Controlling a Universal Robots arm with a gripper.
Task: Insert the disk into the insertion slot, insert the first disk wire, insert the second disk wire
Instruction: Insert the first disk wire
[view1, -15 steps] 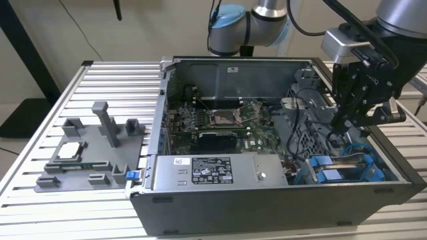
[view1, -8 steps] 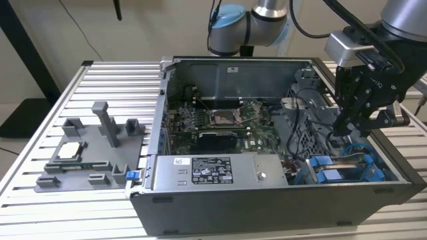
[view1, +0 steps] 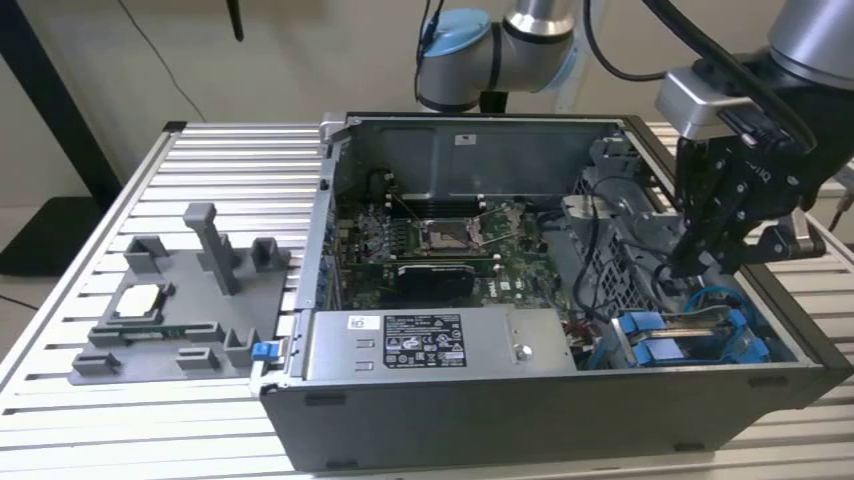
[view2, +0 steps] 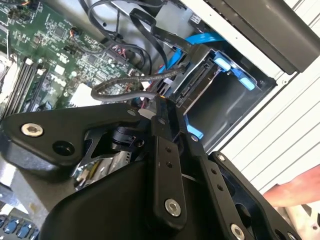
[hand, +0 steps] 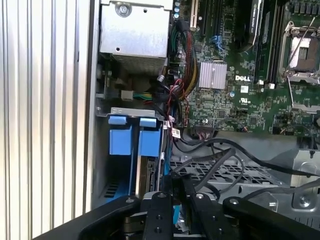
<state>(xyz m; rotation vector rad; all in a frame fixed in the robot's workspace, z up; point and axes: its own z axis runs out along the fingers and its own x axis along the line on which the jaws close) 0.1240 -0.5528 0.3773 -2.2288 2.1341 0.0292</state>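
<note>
Exterior view: the hand (view1: 687, 265) reaches into the open computer case (view1: 534, 425), just over the blue-framed disk (view1: 667, 348), which appears seated in its slot. The hand is clenched among black wires (hand: 215, 160); whether it grips one is unclear. This is likely the first wire step, which calls for lining a wire end squarely with the disk's back.

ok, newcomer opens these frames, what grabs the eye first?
The open computer case with its green motherboard laid bare, mid-table in the exterior view. The black gripper hangs inside the case at that view's right, above the bright blue drive frames in the corner bay nearest the camera.
</note>
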